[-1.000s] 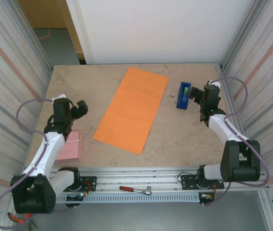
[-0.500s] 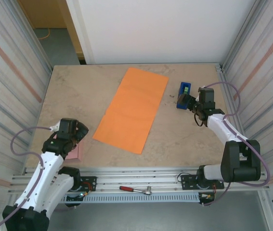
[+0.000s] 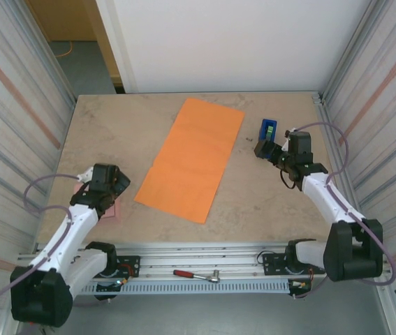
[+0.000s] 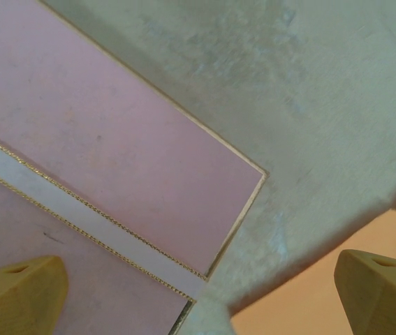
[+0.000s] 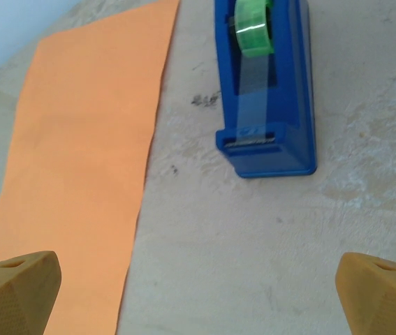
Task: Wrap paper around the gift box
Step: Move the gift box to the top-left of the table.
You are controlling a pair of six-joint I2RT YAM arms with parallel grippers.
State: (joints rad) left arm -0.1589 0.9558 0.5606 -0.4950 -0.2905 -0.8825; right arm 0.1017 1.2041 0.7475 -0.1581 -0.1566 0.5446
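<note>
While the left gripper (image 4: 198, 296) hovers over a corner of the box (image 4: 114, 139), its jaws are spread wide and grip nothing. The box lies flat at the near left of the table (image 3: 114, 132), near the paper (image 3: 191, 159) but not on it. The right gripper (image 5: 198, 296), equally wide and empty, faces the tape dispenser (image 5: 267, 105). Wrapping looks unstarted: 0 folds, 0 tape.
</note>
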